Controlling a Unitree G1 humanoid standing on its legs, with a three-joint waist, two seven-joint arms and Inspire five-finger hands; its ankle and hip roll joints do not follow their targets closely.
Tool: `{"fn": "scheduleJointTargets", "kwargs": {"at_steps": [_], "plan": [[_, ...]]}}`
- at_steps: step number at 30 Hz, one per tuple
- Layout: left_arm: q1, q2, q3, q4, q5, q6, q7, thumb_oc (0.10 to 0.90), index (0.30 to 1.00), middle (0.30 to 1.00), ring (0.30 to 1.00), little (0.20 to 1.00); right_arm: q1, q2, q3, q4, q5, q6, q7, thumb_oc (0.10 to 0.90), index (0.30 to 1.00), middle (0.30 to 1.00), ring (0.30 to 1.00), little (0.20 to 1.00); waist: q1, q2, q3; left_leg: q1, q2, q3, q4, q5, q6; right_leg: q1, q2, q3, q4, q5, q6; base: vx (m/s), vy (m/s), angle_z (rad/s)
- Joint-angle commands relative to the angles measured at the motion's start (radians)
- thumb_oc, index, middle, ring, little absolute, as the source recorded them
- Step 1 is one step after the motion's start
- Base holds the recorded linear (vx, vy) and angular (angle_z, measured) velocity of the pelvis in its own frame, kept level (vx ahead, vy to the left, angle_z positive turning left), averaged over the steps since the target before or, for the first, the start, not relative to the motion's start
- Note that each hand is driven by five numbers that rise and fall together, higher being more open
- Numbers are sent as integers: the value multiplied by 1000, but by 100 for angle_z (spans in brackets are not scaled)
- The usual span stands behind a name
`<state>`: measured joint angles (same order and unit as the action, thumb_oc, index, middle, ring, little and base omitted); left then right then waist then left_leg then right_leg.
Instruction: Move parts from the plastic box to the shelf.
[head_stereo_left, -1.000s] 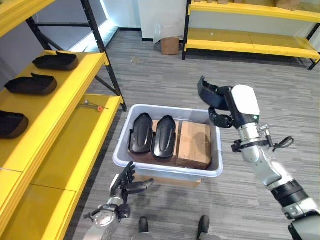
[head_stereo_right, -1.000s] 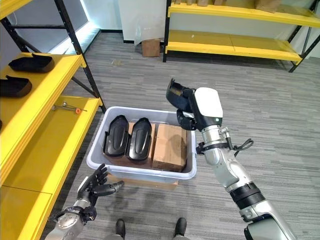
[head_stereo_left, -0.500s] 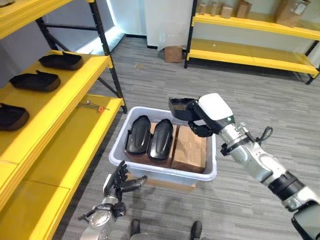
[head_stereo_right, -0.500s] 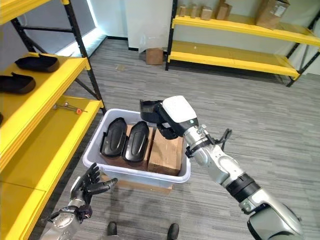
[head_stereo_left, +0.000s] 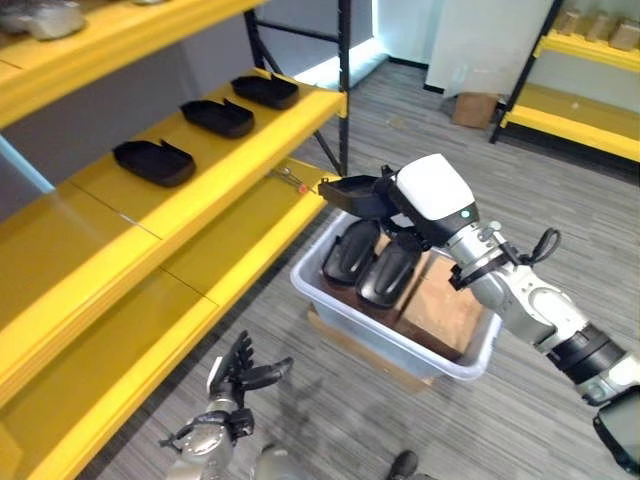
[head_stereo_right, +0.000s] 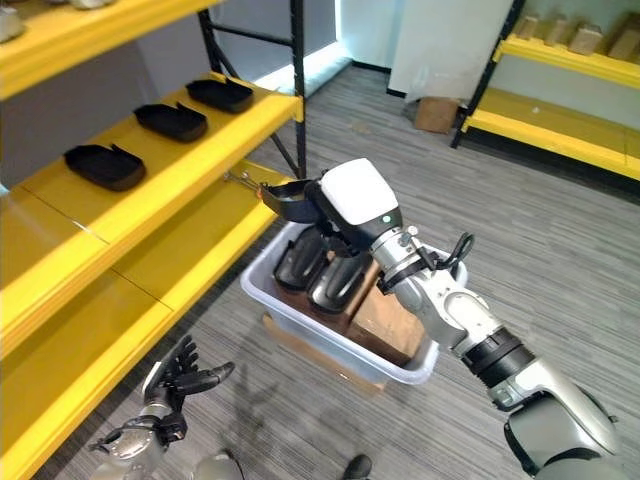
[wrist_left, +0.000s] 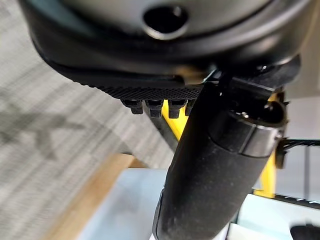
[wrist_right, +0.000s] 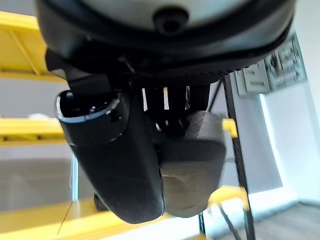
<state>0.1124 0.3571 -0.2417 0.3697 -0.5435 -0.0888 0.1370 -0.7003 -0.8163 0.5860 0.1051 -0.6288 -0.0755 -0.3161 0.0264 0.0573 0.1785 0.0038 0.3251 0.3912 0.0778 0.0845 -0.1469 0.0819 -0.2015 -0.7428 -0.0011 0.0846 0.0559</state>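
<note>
The step in hand appears to be the carry: one black part (head_stereo_left: 355, 190) is out of the plastic box (head_stereo_left: 330, 300) and on its way toward the shelf (head_stereo_left: 215, 165).

The right hand (head_stereo_right: 322, 208) grips this part, with its thumb and fingers curled round it. The right wrist view shows the part (wrist_right: 190, 165) clamped between the thumb (wrist_right: 112, 155) and the fingers. The part hangs above the near-shelf rim of the box, level with the front edge of the middle yellow board, and touches neither.

The right arm reaches across the body from the lower right, with the forearm passing over the box and the back of the hand turned up.

Three parts (head_stereo_left: 153, 161) already lie in a row on the middle board. Two more parts (head_stereo_left: 372, 262) remain in the box beside a cardboard carton (head_stereo_left: 440, 310).

The next move likely calls for extending the arm further over the middle board, picking a bare stretch in line with the row, lowering the part flat, and only then releasing the grip.

The left hand (head_stereo_left: 238, 375) is held well above the floor, fingers spread and holding nothing.
</note>
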Motion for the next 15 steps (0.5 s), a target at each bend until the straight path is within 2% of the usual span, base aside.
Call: {"fn": "scheduleJointTargets", "kwargs": {"at_steps": [1, 2, 3, 9, 15], "plan": [[-50, 49, -2, -97, 19, -74, -26, 900, 1000, 1000, 1000, 1000, -135, 16, -90, -52, -35, 10, -109, 400, 300, 300, 300, 300, 43, -35, -102, 96, -16, -22, -154, 73, -13, -33, -59, 69, 133, -82, 52, 27, 176, 80], [-49, 49, -2, -97, 19, -74, -25, 900, 1000, 1000, 1000, 1000, -133, 16, -91, -53, -35, 10, -109, 400, 300, 300, 300, 300, 43, -36, -102, 96, -17, -23, -154, 72, -12, -32, -61, 68, 134, -82, 53, 41, 270, 56], [-48, 57, -1, -105, 30, -72, -31, 900, 1000, 1000, 1000, 1000, -129, 19, -98, -53, -43, 12, -103, 400, 300, 300, 300, 300, 54, -41, -108, 95, -35, -37, -158, 56, -3, -27, -89, 52, 144, -62, 67, 19, 118, 21], [-45, 76, 10, -118, 40, -74, -25, 900, 1000, 1000, 1000, 1000, -163, 44, -86, -38, -88, 33, -96, 400, 300, 300, 300, 300, 84, -64, -107, 91, -103, -69, -163, 10, 38, -10, -165, 28, 162, -1, 115, 10, 159, 44], [-32, 82, 26, -129, 51, -77, -23, 900, 1000, 1000, 1000, 1000, -189, 64, -72, -29, -129, 49, -87, 400, 300, 300, 300, 300, 104, -81, -108, 78, -157, -96, -165, -18, 67, -1, -210, 25, 158, 59, 156, 0, 127, 15]]}}
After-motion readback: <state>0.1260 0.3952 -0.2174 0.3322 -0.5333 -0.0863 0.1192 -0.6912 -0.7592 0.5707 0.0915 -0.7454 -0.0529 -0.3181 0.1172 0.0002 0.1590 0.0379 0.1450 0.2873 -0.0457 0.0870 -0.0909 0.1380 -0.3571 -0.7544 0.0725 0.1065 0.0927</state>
